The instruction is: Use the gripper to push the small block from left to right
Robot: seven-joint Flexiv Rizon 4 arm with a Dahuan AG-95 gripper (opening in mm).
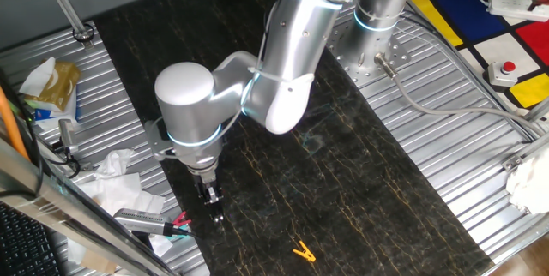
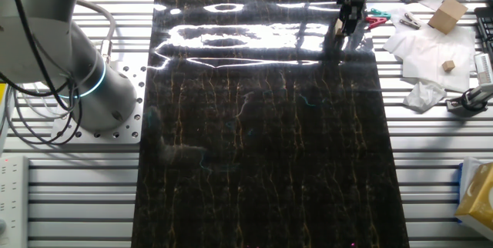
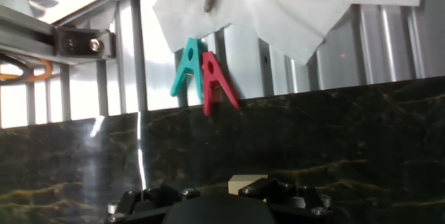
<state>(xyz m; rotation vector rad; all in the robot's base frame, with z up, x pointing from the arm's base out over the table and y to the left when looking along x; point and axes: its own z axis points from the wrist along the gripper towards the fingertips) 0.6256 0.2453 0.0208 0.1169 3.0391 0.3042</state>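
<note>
Hand view: at the bottom edge, the black gripper [image 3: 229, 203] body fills the near field, and the small block [image 3: 247, 181], light tan, sits directly ahead of it, between the two finger mounts and touching or just off them; cannot tell which. The fingertips themselves are out of frame here, so the gap width cannot be read. Beyond the block lies the dark marble-patterned mat [image 3: 348, 133], then at its far edge a teal clip [image 3: 186, 67] and a red clip [image 3: 217, 83] side by side on the slatted metal table [image 3: 306, 78], with white paper [image 3: 292, 8] farther back. One fixed view shows the gripper [image 1: 214, 214] pointing down at the mat's edge with the fingers wide apart; the block is hidden there. A yellow clip [image 1: 303, 251] lies apart from the fingers on the mat. The other fixed view shows the gripper [image 2: 340, 28] far off, the block visible beside its fingers. No legible writing in any view.
</note>
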